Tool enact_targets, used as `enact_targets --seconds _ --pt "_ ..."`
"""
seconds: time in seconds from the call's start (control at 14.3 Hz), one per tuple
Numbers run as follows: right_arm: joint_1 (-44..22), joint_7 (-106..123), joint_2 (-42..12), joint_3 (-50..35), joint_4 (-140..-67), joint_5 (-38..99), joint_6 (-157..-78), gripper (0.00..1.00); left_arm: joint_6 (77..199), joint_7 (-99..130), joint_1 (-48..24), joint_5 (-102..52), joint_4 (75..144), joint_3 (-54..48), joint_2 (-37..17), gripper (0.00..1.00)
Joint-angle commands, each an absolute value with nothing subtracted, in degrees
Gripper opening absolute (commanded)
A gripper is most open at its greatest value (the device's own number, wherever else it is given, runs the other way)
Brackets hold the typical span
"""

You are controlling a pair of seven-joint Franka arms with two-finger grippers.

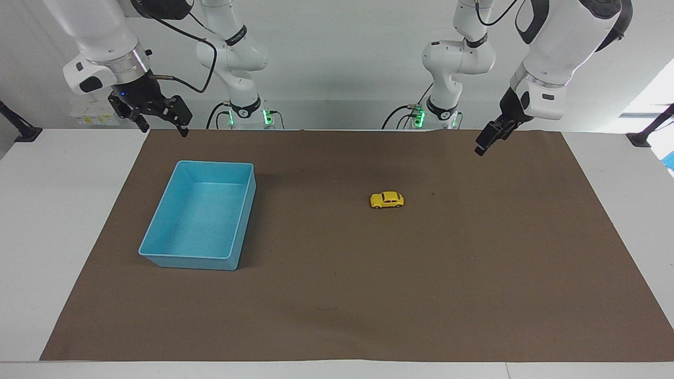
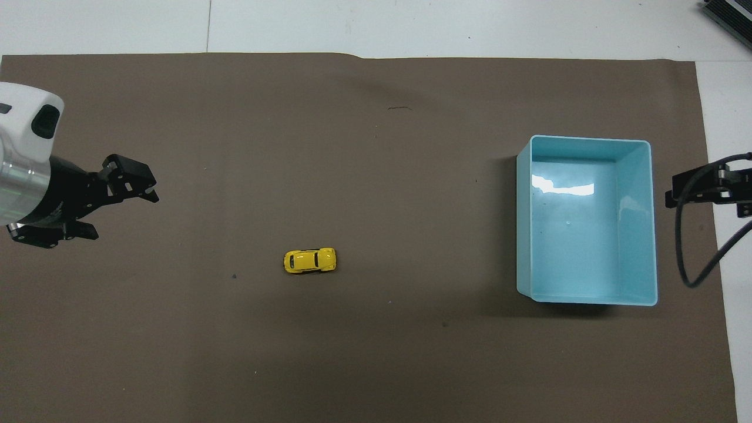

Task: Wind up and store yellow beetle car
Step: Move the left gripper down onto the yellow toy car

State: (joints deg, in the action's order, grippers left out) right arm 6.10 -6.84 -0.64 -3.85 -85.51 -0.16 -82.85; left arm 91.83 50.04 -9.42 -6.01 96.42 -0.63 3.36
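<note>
Beside the car (image 1: 387, 200), bare blue bin (image 1: 158, 234)

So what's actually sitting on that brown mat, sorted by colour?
Yellow: 1, the yellow beetle car, out on the brown mat.
Blue: 1, the empty blue bin, toward the right arm's end.
Total: 2.

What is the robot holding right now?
Nothing. The left gripper and right gripper are open and empty; the tiny yellow toy car sits untouched.
</note>
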Motion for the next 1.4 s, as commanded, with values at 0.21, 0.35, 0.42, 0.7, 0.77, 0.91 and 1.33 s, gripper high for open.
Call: enact_targets --seconds 0.21,0.35,0.42,0.7,0.77,0.91,1.33 --pt "6.5 -5.6 0.0 -4.1 -86.0 0.3 -82.9 1.0 97.5 83.6 -12.2 -7.1 99.8 0.2 4.0 1.0" --pt "6.5 -5.6 -0.1 -4.1 -86.0 0.3 -82.9 1.0 98.2 94.4 -12.2 -8.2 99.8 0.2 4.0 1.0" --pt "6.5 -5.6 0.0 -4.1 -86.0 0.3 -82.9 1.0 98.3 98.7 -12.3 -8.2 100.4 0.2 4.0 1.0" --pt "6.5 -5.6 0.0 -4.1 -86.0 0.3 -82.9 1.0 104.3 110.1 -17.6 -8.2 105.1 0.3 4.0 1.0" --pt "6.5 -5.6 0.0 -4.1 -86.0 0.3 -82.9 1.0 104.8 111.2 -19.6 -8.2 106.1 0.3 4.0 1.0" --pt "6.5 -5.6 0.0 -4.1 -86.0 0.3 -82.9 1.0 105.8 112.9 -21.6 -8.2 108.0 0.3 3.9 1.0" --pt "6.5 -5.6 0.0 -4.1 -86.0 0.3 -82.9 1.0 120.6 121.5 -28.6 -8.1 120.0 0.3 1.3 1.0"
